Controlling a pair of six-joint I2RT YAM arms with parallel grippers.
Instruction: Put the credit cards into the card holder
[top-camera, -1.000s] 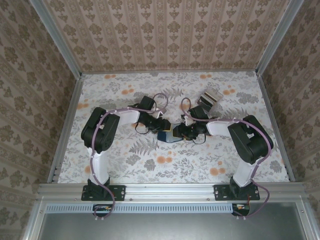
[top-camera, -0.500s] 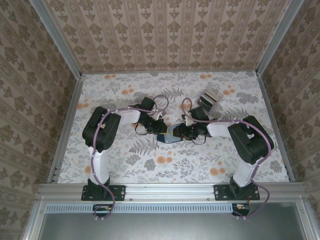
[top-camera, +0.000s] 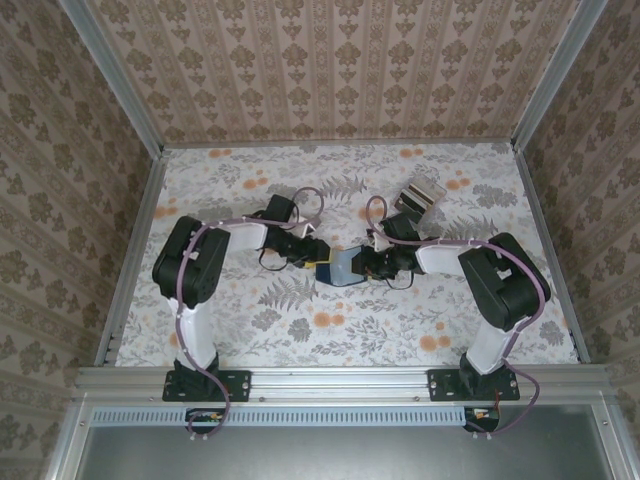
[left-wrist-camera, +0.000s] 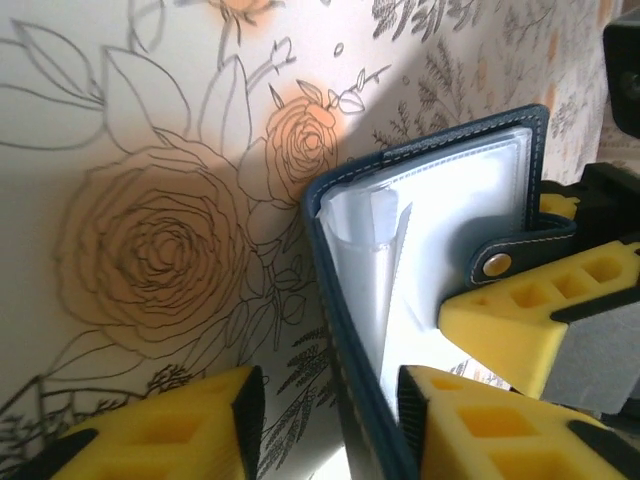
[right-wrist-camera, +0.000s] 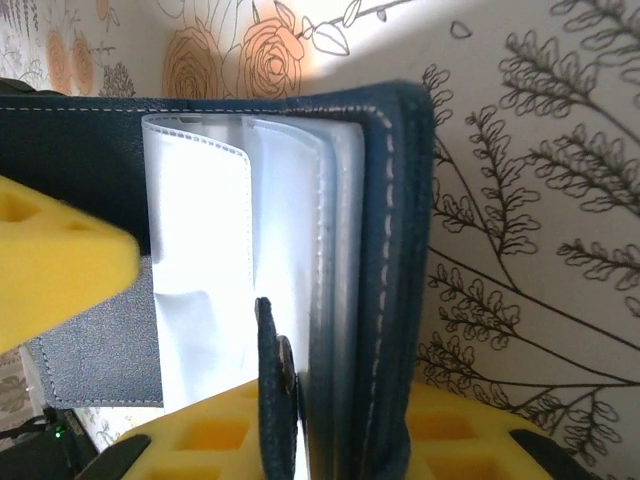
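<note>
Quick status from us: we'd call this early days, with the opening-up part under way and the actual loading not started. The small dark navy-blue, leather-like folding card holder (top-camera: 340, 270) is sitting mid-table on the floral-print table (top-camera: 300, 340), right between the two arms, and it's spread open enough that we can see its clear plastic sleeves (right-wrist-camera: 290, 250). As far as we can tell those sleeves are empty, with no card showing through any of them. The right gripper (right-wrist-camera: 335, 440) is clamped onto one side of the holder: its yellow pads sit on either side of the stitched cover and the sleeve pack, with the little snap tab (left-wrist-camera: 495, 262) poking out near them. The left gripper (left-wrist-camera: 325, 420) has its jaws partly open. The edge of the other cover runs down between them, up against one pad and clear of the other, so we'd say it isn't grasping anything. The thin grey-beige rectangular plastic credit cards (top-camera: 424, 192) are in a stack toward the back right of the table, well apart from the holder, and neither gripper has one. So what's left, by our reckoning, is basically everything: fetch a card, slide it into a sleeve, repeat.
</note>
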